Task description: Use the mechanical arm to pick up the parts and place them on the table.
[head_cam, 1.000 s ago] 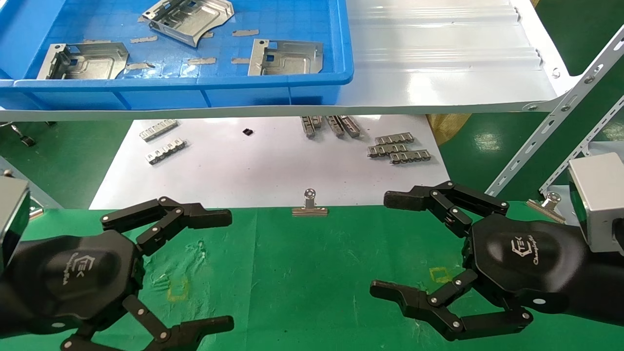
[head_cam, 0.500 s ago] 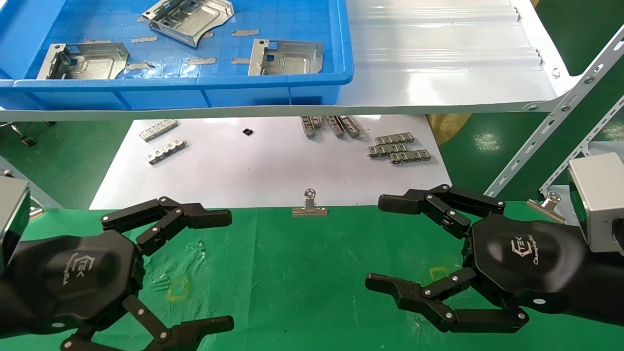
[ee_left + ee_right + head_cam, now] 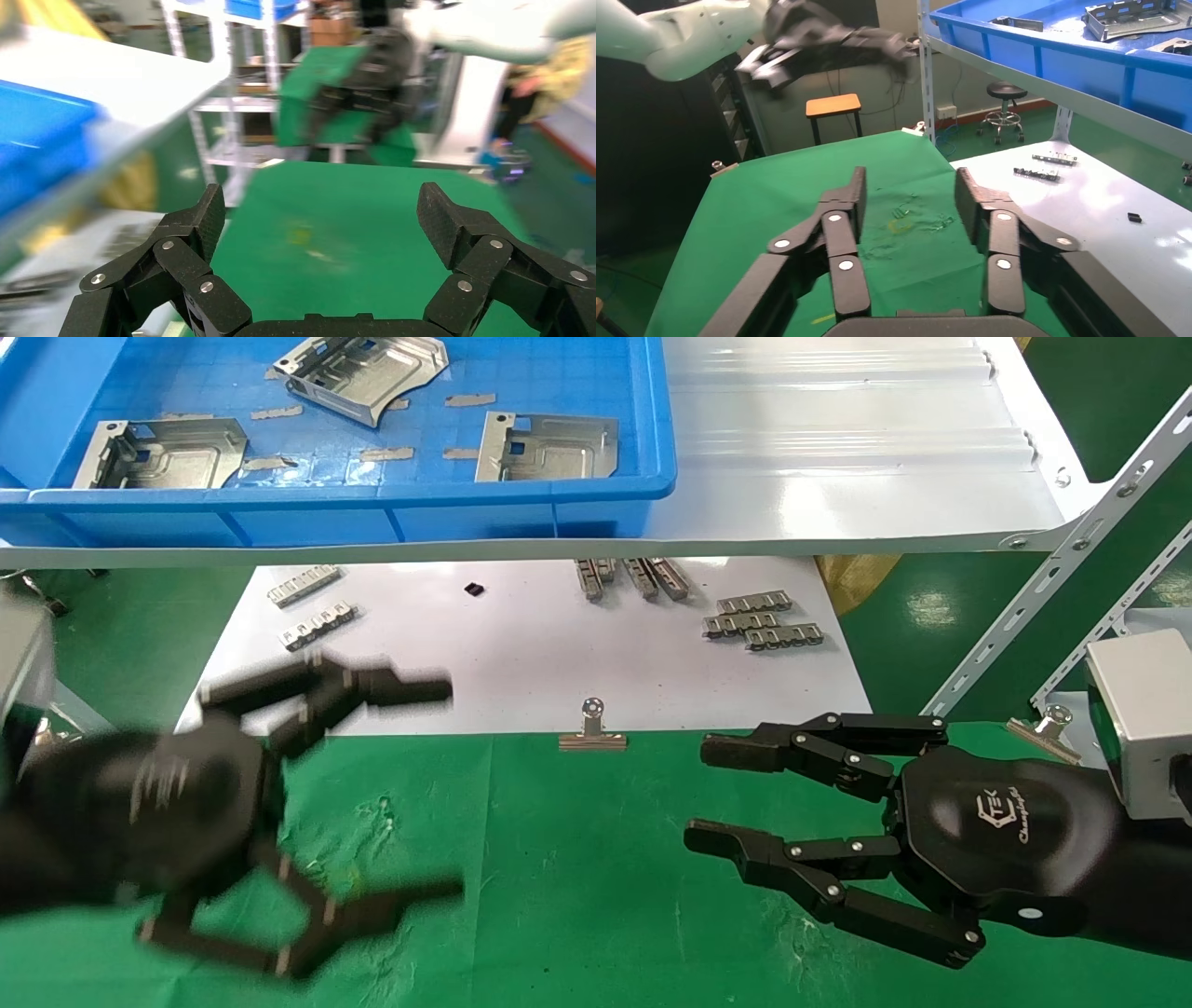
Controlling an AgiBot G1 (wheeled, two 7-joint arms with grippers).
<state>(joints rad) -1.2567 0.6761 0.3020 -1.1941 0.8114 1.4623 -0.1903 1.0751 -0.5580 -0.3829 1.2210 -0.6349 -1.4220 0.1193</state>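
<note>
Three silver stamped parts lie in the blue bin on the shelf: one at left (image 3: 163, 453), one at the back (image 3: 358, 374), one at right (image 3: 548, 447). My left gripper (image 3: 452, 789) is open and empty, blurred, above the left of the green table (image 3: 577, 859), its far finger over the white sheet's edge. The left wrist view shows it (image 3: 323, 210) spread wide over the cloth. My right gripper (image 3: 698, 794) is partly closed and empty above the table's right side. The right wrist view shows it (image 3: 910, 186) over a yellow square mark (image 3: 899, 226).
The blue bin (image 3: 372, 491) stands on the glossy white shelf (image 3: 838, 477), above and beyond the table. A white sheet (image 3: 521, 654) below holds slotted strips (image 3: 759, 621). A binder clip (image 3: 591, 733) grips the cloth's far edge. A perforated strut (image 3: 1052, 570) slants at right.
My left gripper has lifted and moved away from me toward the white sheet, now blurred. My right gripper's fingers have narrowed their gap and shifted a little left.
</note>
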